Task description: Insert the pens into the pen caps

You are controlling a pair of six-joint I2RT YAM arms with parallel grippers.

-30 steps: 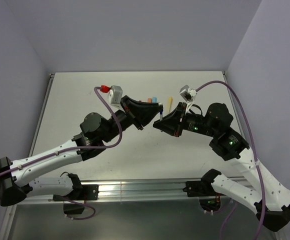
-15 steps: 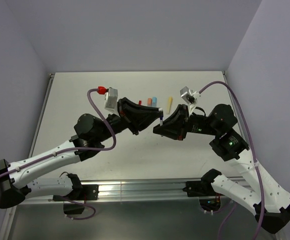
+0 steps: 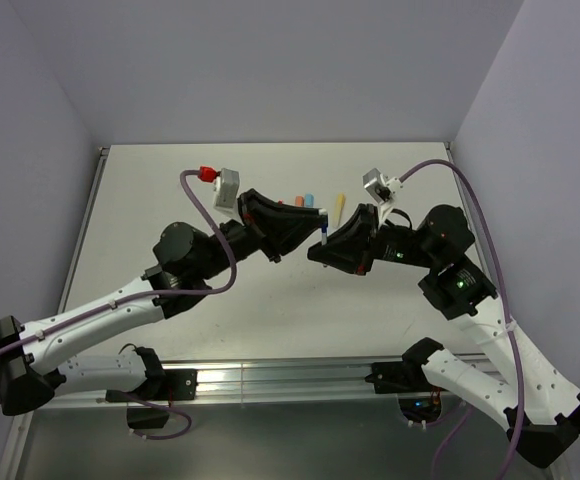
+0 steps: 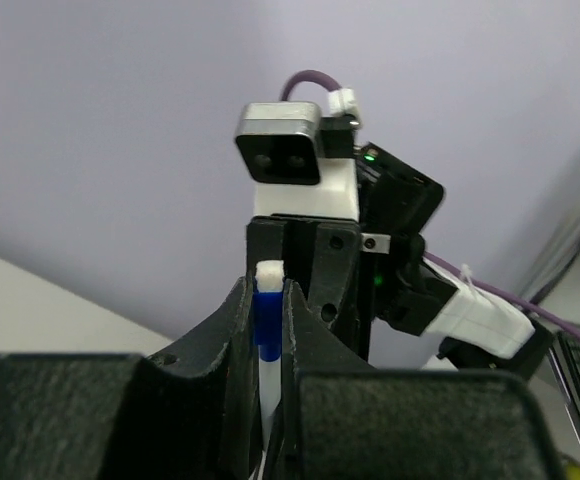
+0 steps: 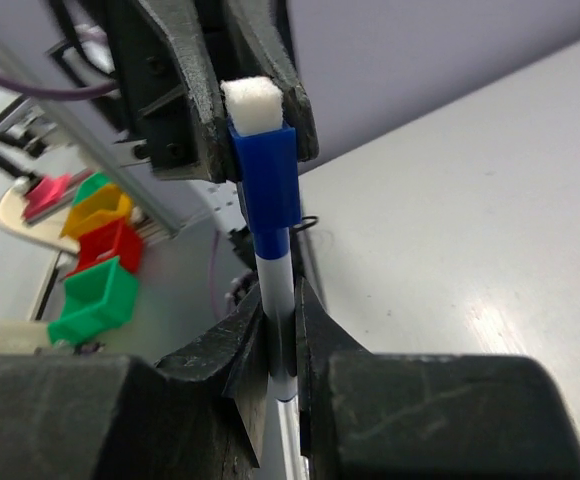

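My left gripper (image 4: 266, 300) was clamped on the dark blue cap (image 5: 267, 175) right between its fingertips, and just beside it my right gripper (image 5: 281, 335) was pinching the thin white pen (image 5: 275, 285), whose end sat inside that cap.

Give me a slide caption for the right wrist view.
Right claw grips a white pen while left claw holds the blue cap on its end.

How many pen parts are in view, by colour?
orange piece: 1
light blue piece: 1
yellow piece: 1
dark blue cap: 1
white pen: 1
red piece: 1
Total: 6
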